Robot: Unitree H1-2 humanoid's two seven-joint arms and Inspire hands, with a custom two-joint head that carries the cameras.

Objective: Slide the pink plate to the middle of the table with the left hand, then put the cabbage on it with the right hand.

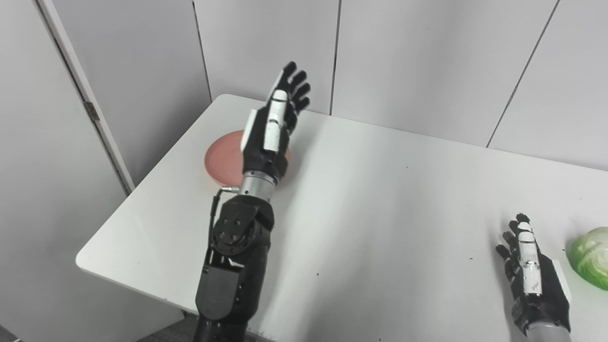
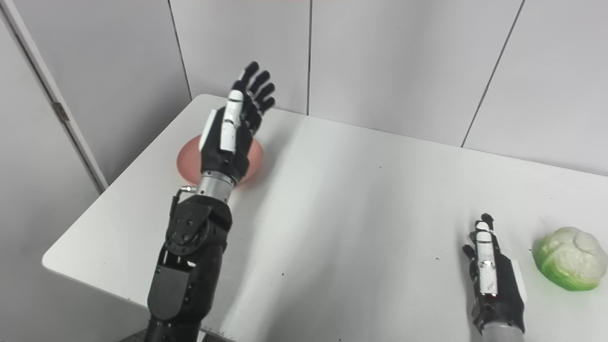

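Note:
The pink plate lies flat on the white table near its far left corner, partly hidden by my left arm. My left hand is raised above the plate, open, fingers stretched out and pointing away, holding nothing. The green cabbage sits at the table's right side, cut off by the picture edge in the left eye view. My right hand rests low over the table just left of the cabbage, open and empty, not touching it.
White wall panels stand close behind the table's far edge. A door with a hinge is at the left. The table's left and near edges drop off to the floor.

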